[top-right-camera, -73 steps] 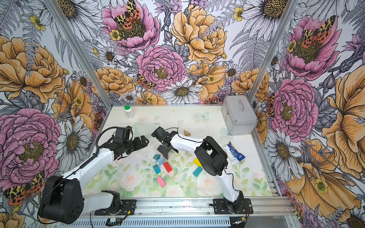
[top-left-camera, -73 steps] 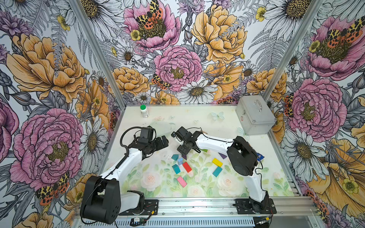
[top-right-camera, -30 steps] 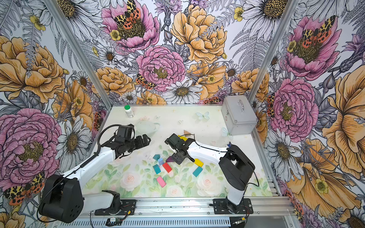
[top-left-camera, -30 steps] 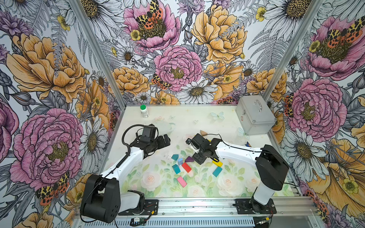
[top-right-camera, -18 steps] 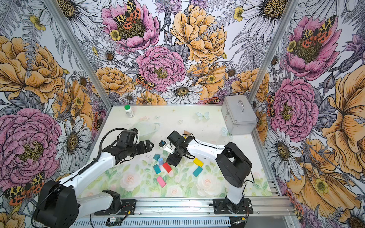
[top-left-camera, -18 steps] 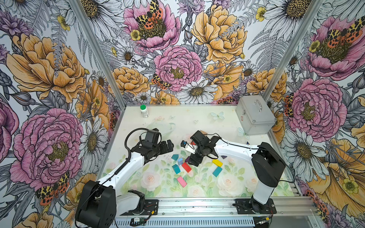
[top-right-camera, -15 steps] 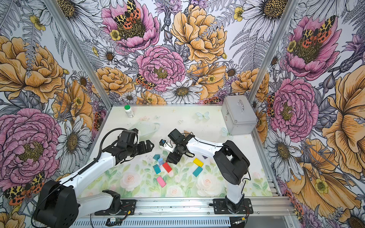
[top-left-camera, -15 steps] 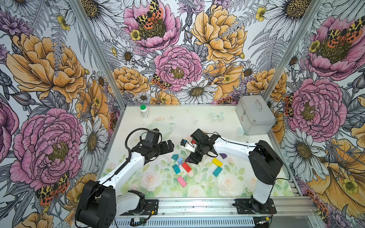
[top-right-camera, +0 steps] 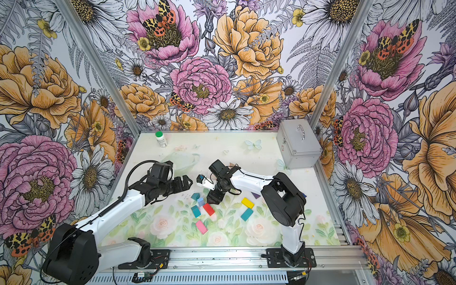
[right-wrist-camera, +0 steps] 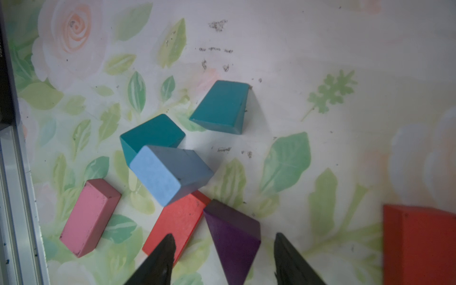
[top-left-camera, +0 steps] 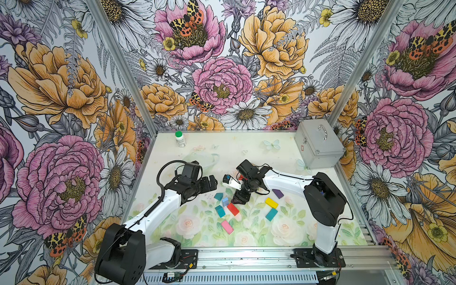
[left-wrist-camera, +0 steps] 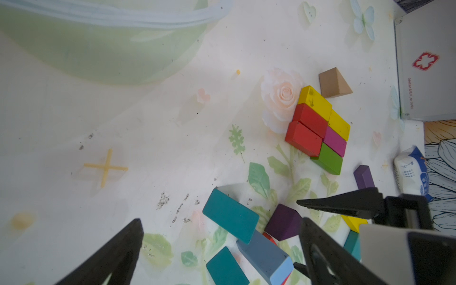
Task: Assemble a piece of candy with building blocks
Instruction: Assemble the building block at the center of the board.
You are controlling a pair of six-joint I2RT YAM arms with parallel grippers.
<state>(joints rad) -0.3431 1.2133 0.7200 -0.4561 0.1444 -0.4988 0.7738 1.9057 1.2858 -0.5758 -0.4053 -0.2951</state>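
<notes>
Loose building blocks lie mid-table: a teal triangle (top-left-camera: 218, 196), a light blue brick (top-left-camera: 225, 201), a red brick (top-left-camera: 233, 209), a teal brick (top-left-camera: 220, 211), a pink brick (top-left-camera: 227, 227), a yellow brick (top-left-camera: 271, 202) and a purple piece (top-left-camera: 278, 193). My right gripper (top-left-camera: 238, 200) points down beside the red brick. In the right wrist view it (right-wrist-camera: 223, 237) is open and straddles a purple triangle (right-wrist-camera: 234, 232), with a gap on each side. My left gripper (top-left-camera: 209, 182) hovers open and empty left of the pile. The left wrist view shows a joined patch of yellow, red, magenta and green bricks (left-wrist-camera: 318, 128) beside a tan triangle (left-wrist-camera: 333, 84).
A silver case (top-left-camera: 318, 145) stands at the back right and a green-capped bottle (top-left-camera: 180, 139) at the back left. A pale green shape printed on the table lies behind the left gripper. A blue-and-white snack packet (left-wrist-camera: 412, 172) lies near the right wall.
My right gripper has shifted a little left over the purple triangle, its jaws open. The left arm has edged forward towards the pile and stayed open.
</notes>
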